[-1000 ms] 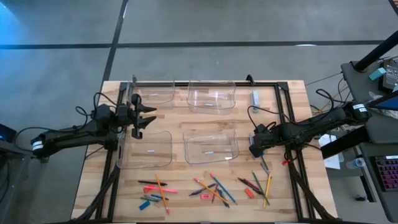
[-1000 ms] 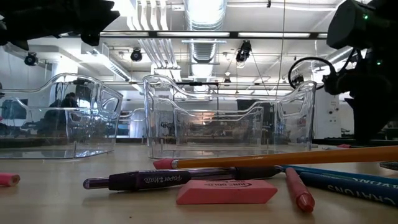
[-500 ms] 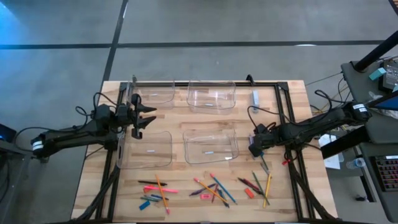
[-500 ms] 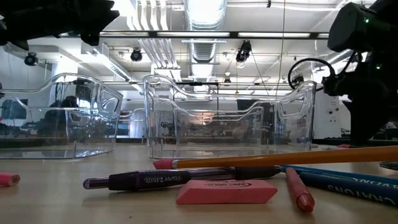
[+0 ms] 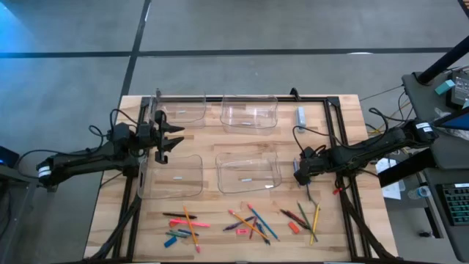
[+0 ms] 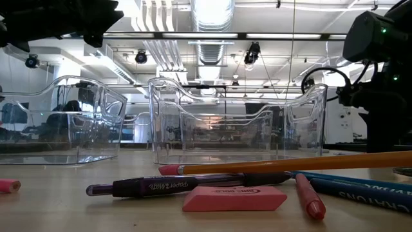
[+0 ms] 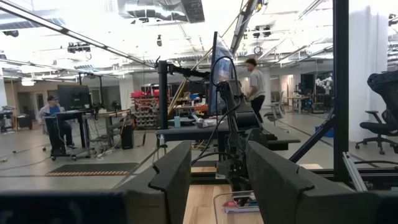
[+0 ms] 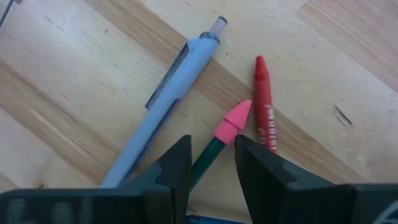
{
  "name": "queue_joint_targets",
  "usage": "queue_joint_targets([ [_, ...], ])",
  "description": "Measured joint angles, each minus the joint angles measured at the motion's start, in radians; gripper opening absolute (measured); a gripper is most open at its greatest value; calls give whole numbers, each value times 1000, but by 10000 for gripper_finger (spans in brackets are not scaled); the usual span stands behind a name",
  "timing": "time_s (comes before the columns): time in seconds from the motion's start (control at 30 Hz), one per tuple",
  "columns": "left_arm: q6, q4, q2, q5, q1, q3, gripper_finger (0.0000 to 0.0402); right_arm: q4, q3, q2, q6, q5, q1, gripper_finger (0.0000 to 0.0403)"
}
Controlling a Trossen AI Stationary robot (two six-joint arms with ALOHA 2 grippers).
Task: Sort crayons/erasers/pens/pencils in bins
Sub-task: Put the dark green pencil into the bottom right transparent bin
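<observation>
The right gripper [image 8: 211,167] is low over the table's right side, its fingers narrowly astride a green pencil [image 8: 219,140], between a pale pen [image 8: 163,113] and a red crayon [image 8: 265,109]. The left gripper [image 5: 170,139], open, hovers beside the left bins [image 5: 173,176].

Left gripper [image 5: 170,138] waits with jaws apart; right gripper [image 5: 301,174] points downward, jaws narrowly apart.

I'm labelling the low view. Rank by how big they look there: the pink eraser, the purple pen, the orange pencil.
1. Orange pencil: longest, running off the picture's right edge.
2. Purple pen: shorter, though it lies nearer the camera.
3. Pink eraser: smallest in length, yet the thickest.

Nearness inflates the eraser and pen, so true sizes stay uncertain.
</observation>
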Motion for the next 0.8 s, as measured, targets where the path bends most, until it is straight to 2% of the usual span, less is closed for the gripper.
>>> queue_joint_targets([
  [0.8,0,0,0,-1,0,0,140,1,4,0,96,-10,0,107],
])
